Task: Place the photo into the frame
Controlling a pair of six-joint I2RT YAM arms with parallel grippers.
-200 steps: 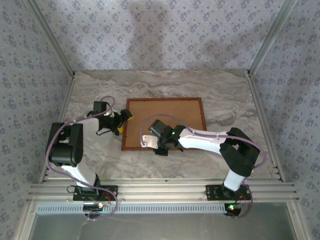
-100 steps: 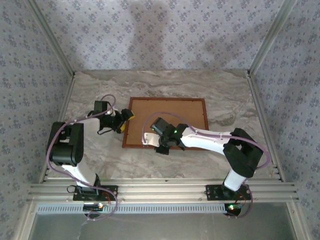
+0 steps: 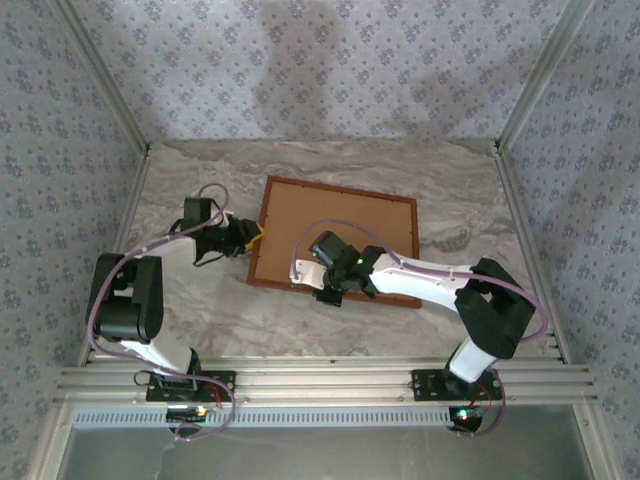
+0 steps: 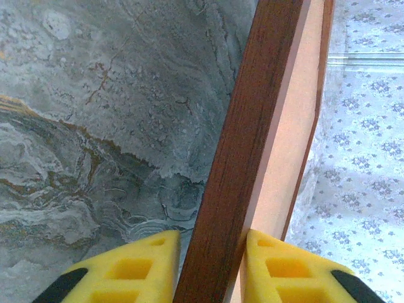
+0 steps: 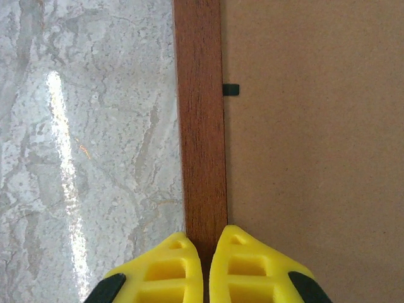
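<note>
Frame (image 4: 240, 158) w/ backing board (image 5: 315, 158) inside, left pincer (image 4: 211, 238) clamping its bar.

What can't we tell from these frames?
Whether the photo lies under the backing board, which covers the frame's opening in the top view.
Frame's near bar, top view: partly covered by the right arm.
Right wrist view: whether the shut right gripper touches the bar or hovers; the steep angle hides it.
</note>
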